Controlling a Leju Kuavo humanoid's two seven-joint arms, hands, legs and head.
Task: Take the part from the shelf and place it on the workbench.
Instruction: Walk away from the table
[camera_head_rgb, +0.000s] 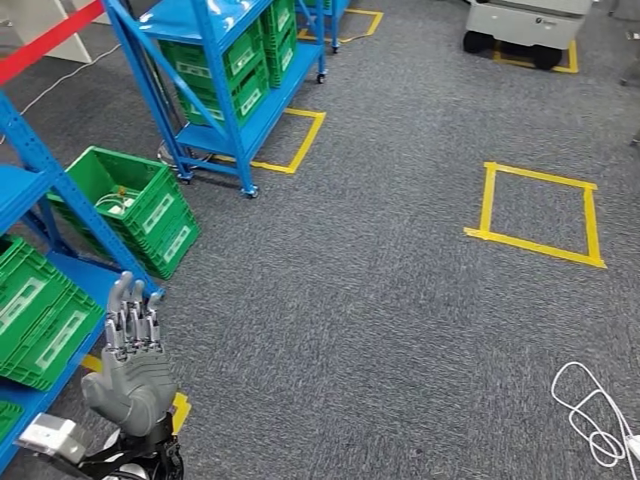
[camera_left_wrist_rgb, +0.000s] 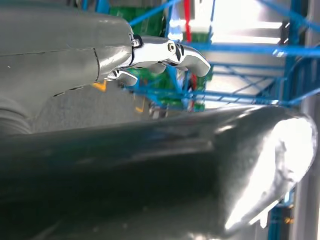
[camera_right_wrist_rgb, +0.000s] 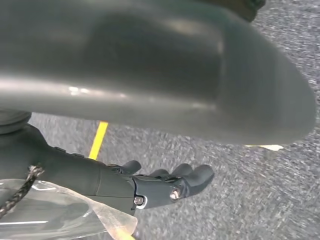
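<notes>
My left hand (camera_head_rgb: 134, 365) is raised at the lower left of the head view, fingers stretched upward and slightly apart, holding nothing. It hovers just right of the blue shelf (camera_head_rgb: 45, 175), whose green crates (camera_head_rgb: 38, 320) stand on the low board beside it. In the left wrist view the silver fingers (camera_left_wrist_rgb: 170, 52) reach out straight toward blue racking and green crates. My right hand (camera_right_wrist_rgb: 158, 187) hangs over grey carpet with fingers extended and nothing between them and the thumb. I cannot make out a part in any crate.
Another green crate (camera_head_rgb: 128, 205) sits low behind the shelf post. A second blue rack (camera_head_rgb: 226, 70) with green crates stands further back. Yellow tape squares (camera_head_rgb: 536, 210) mark the carpet. A white cable (camera_head_rgb: 596, 415) lies at the lower right, a white cart (camera_head_rgb: 528, 25) at the far top.
</notes>
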